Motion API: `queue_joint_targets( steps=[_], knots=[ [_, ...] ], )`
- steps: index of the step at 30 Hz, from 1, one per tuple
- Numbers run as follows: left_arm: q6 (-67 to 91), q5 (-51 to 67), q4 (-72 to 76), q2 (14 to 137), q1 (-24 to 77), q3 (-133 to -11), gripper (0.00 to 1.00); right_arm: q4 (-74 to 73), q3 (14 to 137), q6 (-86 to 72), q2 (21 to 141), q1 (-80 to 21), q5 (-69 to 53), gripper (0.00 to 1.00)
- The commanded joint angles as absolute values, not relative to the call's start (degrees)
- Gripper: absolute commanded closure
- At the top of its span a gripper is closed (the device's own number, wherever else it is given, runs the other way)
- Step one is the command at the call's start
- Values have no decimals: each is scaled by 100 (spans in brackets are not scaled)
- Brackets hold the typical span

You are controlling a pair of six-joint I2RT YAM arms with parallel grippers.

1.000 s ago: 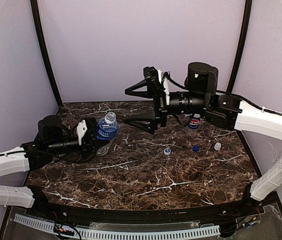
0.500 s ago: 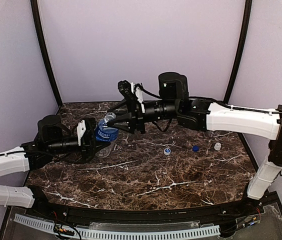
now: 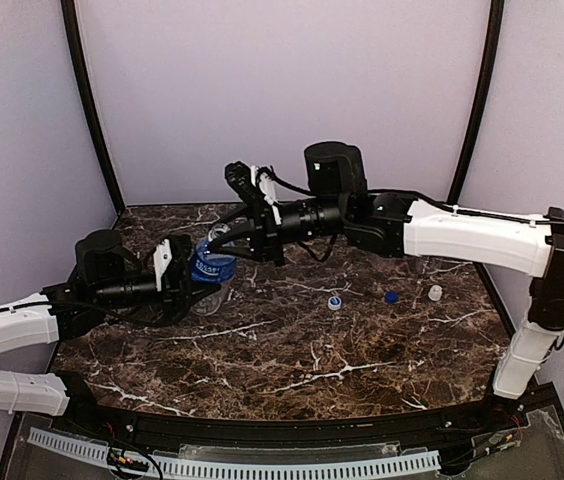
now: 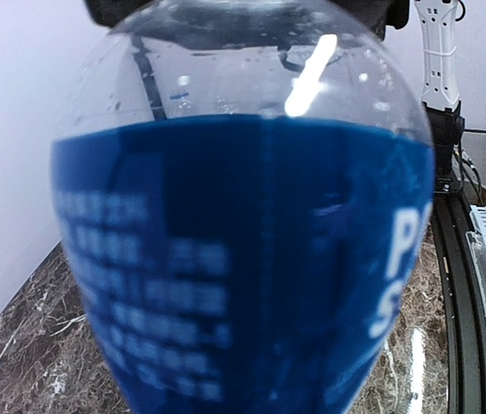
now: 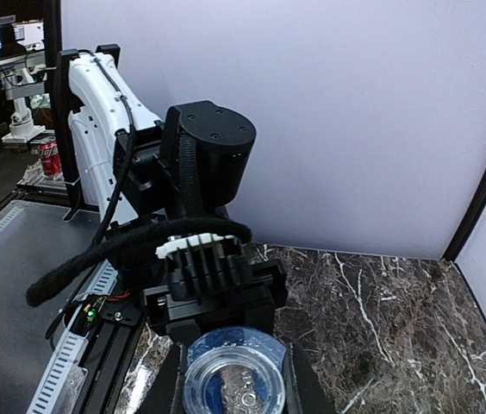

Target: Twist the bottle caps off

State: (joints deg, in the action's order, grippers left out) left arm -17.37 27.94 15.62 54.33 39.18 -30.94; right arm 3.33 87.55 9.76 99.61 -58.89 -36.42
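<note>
Overhead and wrist views, right arm arriving at the bottle. Within the last second the right arm has moved a short way left and down, and the right gripper (image 3: 224,238) now sits at the top of the water bottle (image 3: 209,264), its jaws set closely either side of the neck. They most likely already press on it. The left gripper (image 3: 194,280) has kept its place, clamped on the bottle's blue-labelled body, which fills the left wrist view and is held tilted at the table's left. In the right wrist view the bottle top (image 5: 233,373) reads as a clear ring and is probably an open mouth. A pale blue-white cap (image 3: 334,302), a dark blue cap (image 3: 390,296) and a white cap (image 3: 434,292) lie loose and apart at mid-right, so the unscrewing is likely done or nearly so. The tabletop (image 3: 302,360) is dark brown marble-pattern with white veins, and a perforated cable tray (image 3: 262,465) runs along its near edge. Lilac walls (image 3: 282,90) and black posts (image 3: 82,90) enclose it.
</note>
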Motion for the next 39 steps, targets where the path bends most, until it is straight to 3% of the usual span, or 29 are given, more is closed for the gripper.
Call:
queue_joint_targets(
  steps=[1,4,5,6,7,9,14,23,29,39],
  knots=[
    [-1741,2896,1732,5379,3937,-3233,76,251,8883,958,9974,-5915,-3667,100],
    [-1768,2884,1739,5379,3937,-3203,69,237,8850,916,9927,-5914,-3666,100],
    [-1785,2863,1740,5368,3937,-3188,50,198,8857,921,9910,-5914,-3620,100],
    [-1798,2847,1740,5356,3940,-3144,36,151,8866,923,9882,-5906,-3557,100],
    [-1836,2797,1747,5325,3943,-3119,10,99,8874,934,9859,-5895,-3460,100],
    [-1881,2703,1752,5266,3940,-3011,2,-107,8937,980,9812,-5874,-3238,100],
    [-1946,2389,1752,5072,3934,-2795,1,-796,9139,966,9752,-5696,-2288,100],
    [-1277,872,2176,4629,3668,-1839,1,-840,8885,-281,9835,-4546,675,100],
    [-907,127,2247,4158,2813,-1265,1,-252,8504,-736,10202,-4078,1218,100],
    [-738,156,2195,3377,1834,-849,1,178,7974,-1136,10459,-3850,1619,100]
  ],
)
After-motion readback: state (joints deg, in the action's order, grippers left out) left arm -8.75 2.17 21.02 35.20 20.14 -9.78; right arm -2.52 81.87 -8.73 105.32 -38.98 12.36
